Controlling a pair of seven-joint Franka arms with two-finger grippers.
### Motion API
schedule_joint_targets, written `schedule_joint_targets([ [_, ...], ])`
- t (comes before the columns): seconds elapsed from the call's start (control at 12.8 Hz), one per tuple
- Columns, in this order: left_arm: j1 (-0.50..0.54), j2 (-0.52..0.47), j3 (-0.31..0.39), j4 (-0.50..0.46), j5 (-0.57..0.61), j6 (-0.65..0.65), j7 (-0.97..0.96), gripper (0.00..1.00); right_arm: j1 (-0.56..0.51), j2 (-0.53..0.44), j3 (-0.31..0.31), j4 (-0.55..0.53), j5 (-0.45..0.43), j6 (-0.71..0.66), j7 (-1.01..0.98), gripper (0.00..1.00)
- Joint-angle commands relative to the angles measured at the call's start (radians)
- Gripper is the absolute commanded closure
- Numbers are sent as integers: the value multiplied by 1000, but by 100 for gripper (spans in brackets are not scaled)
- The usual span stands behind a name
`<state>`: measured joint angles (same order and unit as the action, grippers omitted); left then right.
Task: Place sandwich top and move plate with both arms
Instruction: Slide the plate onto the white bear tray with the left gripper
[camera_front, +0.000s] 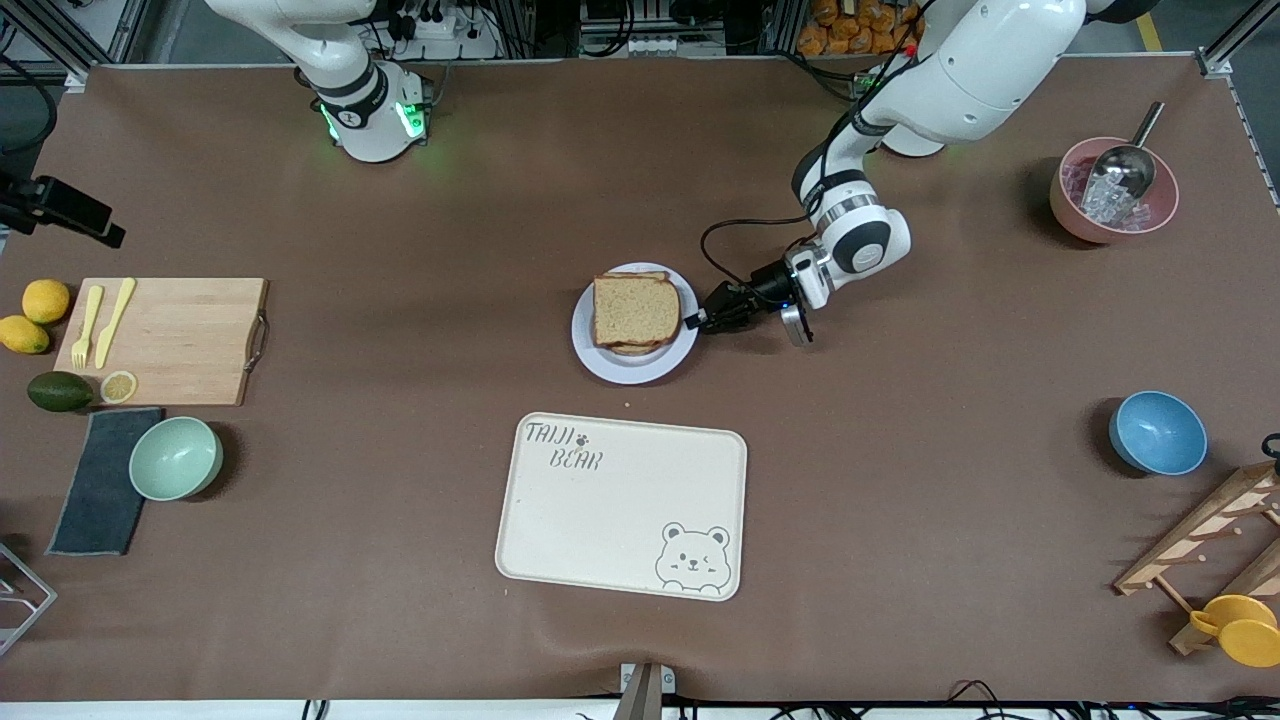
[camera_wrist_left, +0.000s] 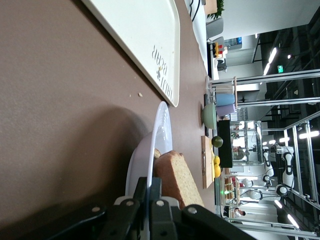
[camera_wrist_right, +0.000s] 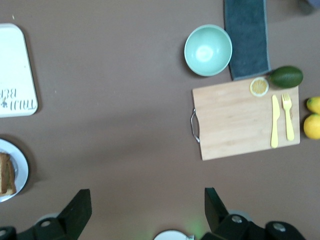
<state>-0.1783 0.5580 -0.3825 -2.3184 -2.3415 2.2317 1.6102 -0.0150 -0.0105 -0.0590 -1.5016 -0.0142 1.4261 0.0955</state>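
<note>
The sandwich top (camera_front: 635, 310), a brown bread slice, lies on the stacked sandwich on the pale round plate (camera_front: 630, 368) in the middle of the table. My left gripper (camera_front: 693, 322) lies low at the plate's rim on the side toward the left arm's end. In the left wrist view its fingers (camera_wrist_left: 154, 187) are shut on the plate's rim (camera_wrist_left: 162, 135), with the bread (camera_wrist_left: 175, 175) just past them. My right gripper (camera_wrist_right: 147, 202) is open and empty, high over the table near its own base. The plate's edge (camera_wrist_right: 17, 172) shows in the right wrist view.
A cream bear tray (camera_front: 620, 505) lies nearer the front camera than the plate. A cutting board (camera_front: 165, 340), green bowl (camera_front: 176, 457) and fruit sit toward the right arm's end. A blue bowl (camera_front: 1157, 432), pink bowl (camera_front: 1160, 215) and wooden rack (camera_front: 1205, 545) sit toward the left arm's end.
</note>
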Motion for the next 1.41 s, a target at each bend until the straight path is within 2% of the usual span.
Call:
schedule_joint_targets([
  [0.0,23,-4,-15,-6,-65,-55,30,100,-6,-5,13,-6,-26,25,-13,0],
  [0.47,23,2,-13,31,-188,-126,30,100,-6,-6,13,-6,-16,56,-14,0],
  [0.86,56,85,-1,163,-231,-126,30,100,-6,-5,13,-6,-13,54,-14,0],
  [1.33,23,216,-1,367,-318,-101,49,100,-6,-3,13,-6,-10,54,-13,0],
])
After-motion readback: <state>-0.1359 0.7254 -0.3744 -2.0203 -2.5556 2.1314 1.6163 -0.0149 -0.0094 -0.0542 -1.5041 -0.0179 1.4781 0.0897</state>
